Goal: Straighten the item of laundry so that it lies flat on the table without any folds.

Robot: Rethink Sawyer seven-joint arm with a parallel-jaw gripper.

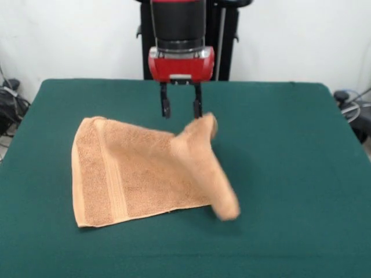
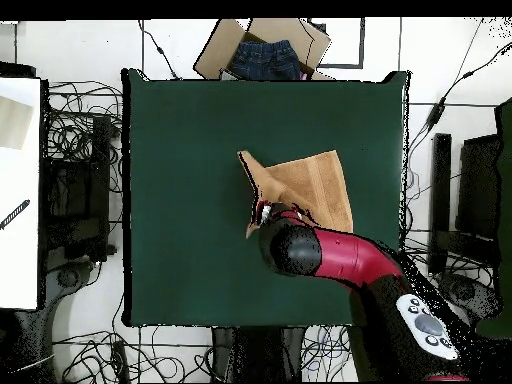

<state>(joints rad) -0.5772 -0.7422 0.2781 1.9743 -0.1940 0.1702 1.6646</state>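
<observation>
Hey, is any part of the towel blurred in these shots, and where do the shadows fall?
Front view: the raised flap of the light orange-tan terry towel looks smeared from its top to its lower right tip, the flat left part crisp; a soft shadow sits on the dark green felt table beneath that flap. The gripper is sharp, jaws apart. Overhead view: the red and black arm hides part of the towel; shadows are hard to make out.

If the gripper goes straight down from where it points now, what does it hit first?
Most likely the towel. The gripper points down with its fingers apart, just above and beside the towel's raised fold. In the overhead view it sits over the towel's edge, so it could instead land on the bare table; depth is unclear.
</observation>
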